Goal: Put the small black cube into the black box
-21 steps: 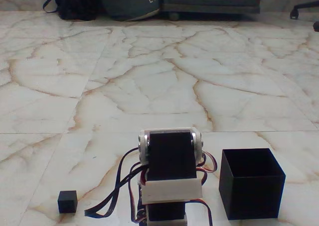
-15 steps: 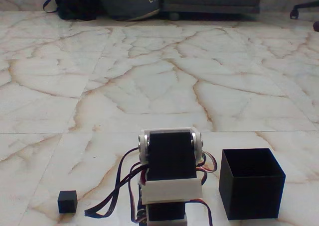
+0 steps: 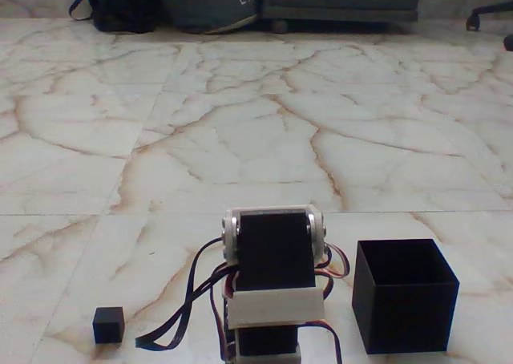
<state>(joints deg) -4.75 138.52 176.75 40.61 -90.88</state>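
- tiny matte black solid cube [image 3: 108, 325] sits on the marble floor [image 3: 240, 139], left of the arm [image 3: 274, 280]
- open matte black thin-walled box [image 3: 405, 296] stands at right (upright)
- gripper state: cannot tell

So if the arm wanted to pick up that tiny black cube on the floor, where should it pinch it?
Probably from straight above, closing the fingers on two opposite side faces. The small black cube sits flat on the marble floor with open space all round it, so its top and sides are free. It lies left of the arm in the fixed view, far from the black box.
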